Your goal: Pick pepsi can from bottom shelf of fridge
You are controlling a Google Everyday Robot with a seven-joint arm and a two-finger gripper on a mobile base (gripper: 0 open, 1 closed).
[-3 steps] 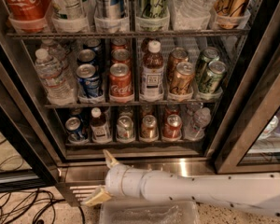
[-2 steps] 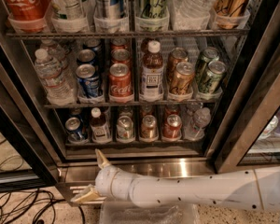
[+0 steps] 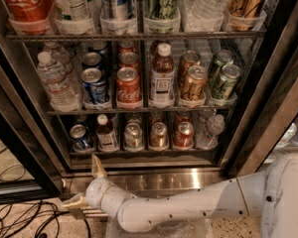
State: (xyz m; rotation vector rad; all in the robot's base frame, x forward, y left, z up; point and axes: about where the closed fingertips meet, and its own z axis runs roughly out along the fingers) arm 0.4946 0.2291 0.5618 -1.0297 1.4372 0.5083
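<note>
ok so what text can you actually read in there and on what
"Coca-Cola": white script on the red container, top left, partly cut off.
Too blurred to read: the pepsi can on the bottom shelf, most other cans and bottle labels.
No text on the gripper, open, low before the fridge base.

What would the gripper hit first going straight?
The gripper, open below the bottom shelf, aims up-left: likely the fridge's lower-left frame first, not the pepsi can. Depth unclear.

The white arm reaches in low from the right (elbow bent), its claw (image 3: 81, 180) at lower left, fingers spread wide.
</note>
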